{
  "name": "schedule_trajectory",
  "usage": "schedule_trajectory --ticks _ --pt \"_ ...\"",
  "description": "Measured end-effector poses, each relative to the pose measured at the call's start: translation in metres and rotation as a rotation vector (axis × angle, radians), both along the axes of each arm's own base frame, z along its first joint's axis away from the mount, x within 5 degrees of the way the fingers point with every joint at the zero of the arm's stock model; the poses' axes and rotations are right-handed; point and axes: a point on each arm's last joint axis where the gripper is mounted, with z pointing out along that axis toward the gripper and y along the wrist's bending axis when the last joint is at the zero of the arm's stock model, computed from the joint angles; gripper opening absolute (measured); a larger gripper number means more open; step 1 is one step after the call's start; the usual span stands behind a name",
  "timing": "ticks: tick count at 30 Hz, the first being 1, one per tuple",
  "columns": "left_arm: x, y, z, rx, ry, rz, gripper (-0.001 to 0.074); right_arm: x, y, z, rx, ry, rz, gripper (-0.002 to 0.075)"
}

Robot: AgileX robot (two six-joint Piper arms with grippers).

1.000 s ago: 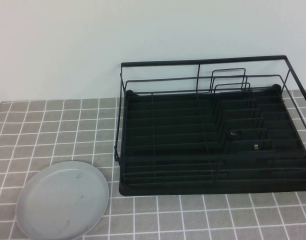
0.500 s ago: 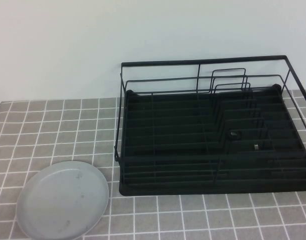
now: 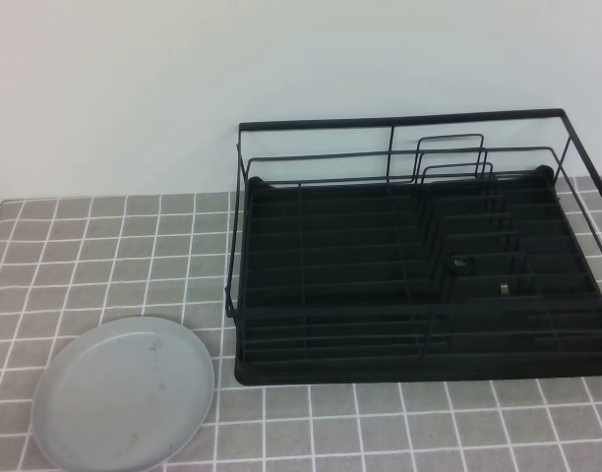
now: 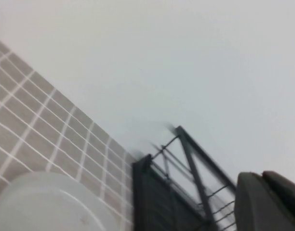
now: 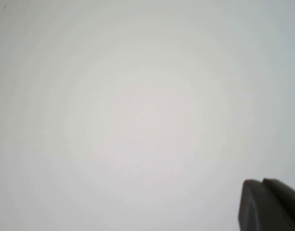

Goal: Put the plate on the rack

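Grey tiled cloth with white grid lines covers the tabletop (image 3: 124, 256), and a plain white wall stands behind its far edge. At the near left corner the plate (image 3: 123, 391) lies flat, pale grey-blue and glossy, with a few brownish specks on its face; its near rim just reaches the bottom of the view from above. To its right, close but not touching, the rack (image 3: 424, 246) fills the right half of the tabletop, black wire over a black tray base, upright dividers toward its right side and a tall top rail along the back. Neither arm reaches over the tabletop as seen from above. From the left wrist, 1 dark piece of the left claw (image 4: 269, 201) shows, held up in the air off the near left corner, looking across the plate's rim toward the rack's corner; it is clenched on nothing. From the right wrist, the right claw (image 5: 268, 204) shows as a dark piece against the bare wall, and it is clenched on nothing too.
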Motion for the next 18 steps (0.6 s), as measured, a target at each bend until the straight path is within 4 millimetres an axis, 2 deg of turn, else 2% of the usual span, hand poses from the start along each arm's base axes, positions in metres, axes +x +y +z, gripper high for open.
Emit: schedule_trajectory --ticks 11,14,18 --pt "0.0 0.003 0.002 -0.303 -0.009 0.014 0.0 -0.001 0.0 0.002 -0.017 -0.022 -0.006 -0.0004" --pt "0.0 0.003 0.003 -0.297 -0.012 0.012 0.0 -0.002 0.002 0.005 -0.046 -0.035 -0.005 -0.0004" --pt "-0.003 -0.001 0.017 -0.132 -0.046 -0.021 0.0 -0.006 0.006 0.02 -0.173 -0.045 -0.019 -0.0003"
